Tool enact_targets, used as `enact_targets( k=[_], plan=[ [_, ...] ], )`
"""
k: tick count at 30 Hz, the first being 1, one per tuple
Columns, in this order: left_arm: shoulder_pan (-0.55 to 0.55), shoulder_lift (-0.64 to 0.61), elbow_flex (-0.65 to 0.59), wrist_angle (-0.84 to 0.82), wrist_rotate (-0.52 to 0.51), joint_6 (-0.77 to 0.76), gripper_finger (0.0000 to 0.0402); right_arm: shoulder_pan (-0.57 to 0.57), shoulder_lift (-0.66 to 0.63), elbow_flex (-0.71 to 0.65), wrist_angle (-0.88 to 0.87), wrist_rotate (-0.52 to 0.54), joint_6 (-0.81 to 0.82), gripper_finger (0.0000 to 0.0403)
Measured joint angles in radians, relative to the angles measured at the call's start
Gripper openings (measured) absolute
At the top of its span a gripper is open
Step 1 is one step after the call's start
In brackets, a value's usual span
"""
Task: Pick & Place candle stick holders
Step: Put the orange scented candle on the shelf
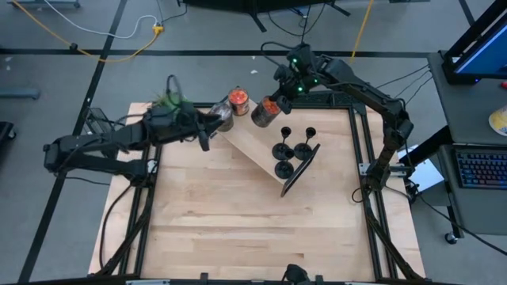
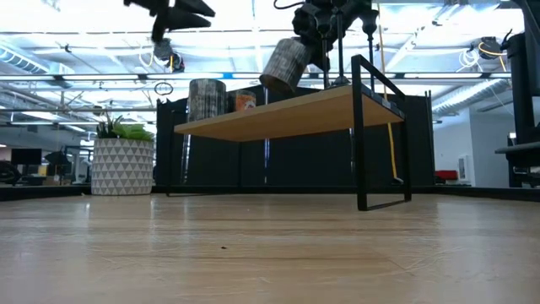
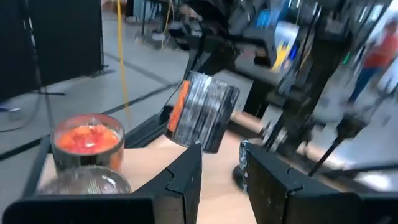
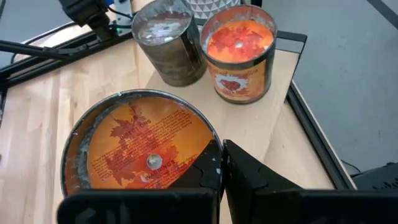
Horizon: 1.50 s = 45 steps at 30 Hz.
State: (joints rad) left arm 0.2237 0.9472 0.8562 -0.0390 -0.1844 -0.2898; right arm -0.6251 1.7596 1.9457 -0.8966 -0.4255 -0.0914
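While our right gripper (image 1: 273,107) grips a tilted orange-labelled glass jar (image 1: 264,112) by its rim, probably to clear it aside, three black goblet-shaped candle stick holders (image 1: 291,150) wait right of centre on the raised wooden shelf (image 1: 252,146) above the desk (image 1: 238,229); left jaws (image 1: 212,123) hover part-parted, grasping nothing.

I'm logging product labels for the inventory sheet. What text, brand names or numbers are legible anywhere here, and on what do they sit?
No text can be read for certain.
Held candle jar, orange leaf-pattern disc: lines of print, too blurred to read.
Standing orange candle jar, front label: too small to read.
Grey jar: no lettering visible.
Right gripper pinches the held jar's rim.
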Motion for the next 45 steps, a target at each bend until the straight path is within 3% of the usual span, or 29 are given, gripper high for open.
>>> enact_targets(
  k=[9,16,21,31,35,38,45],
  plan=[
    [0.001,0.270,0.395,-0.382,-0.041,0.204,0.0115,0.005,0.001,0.000,-0.002,0.002,-0.004,0.0000],
    [0.001,0.440,0.568,-0.448,-0.051,0.339,0.0118,0.027,0.001,-0.001,-0.002,0.003,-0.015,0.0000],
    [0.003,0.511,0.603,-0.454,-0.052,0.359,0.0162,0.037,0.001,-0.001,-0.008,0.003,-0.021,0.0000],
    [0.005,0.600,0.605,-0.434,-0.049,0.307,0.0328,0.059,0.001,-0.001,-0.008,0.001,-0.036,0.0000],
    [0.005,0.627,0.605,-0.404,-0.039,0.295,0.0378,0.068,0.001,-0.001,-0.011,0.001,-0.045,0.0000],
    [0.005,0.639,0.605,-0.381,-0.025,0.288,0.0396,0.076,0.001,-0.002,-0.012,0.001,-0.045,0.0000],
    [0.008,0.657,0.605,-0.344,-0.001,0.288,0.0393,0.095,0.001,-0.002,-0.012,0.003,-0.053,0.0000]
  ],
)
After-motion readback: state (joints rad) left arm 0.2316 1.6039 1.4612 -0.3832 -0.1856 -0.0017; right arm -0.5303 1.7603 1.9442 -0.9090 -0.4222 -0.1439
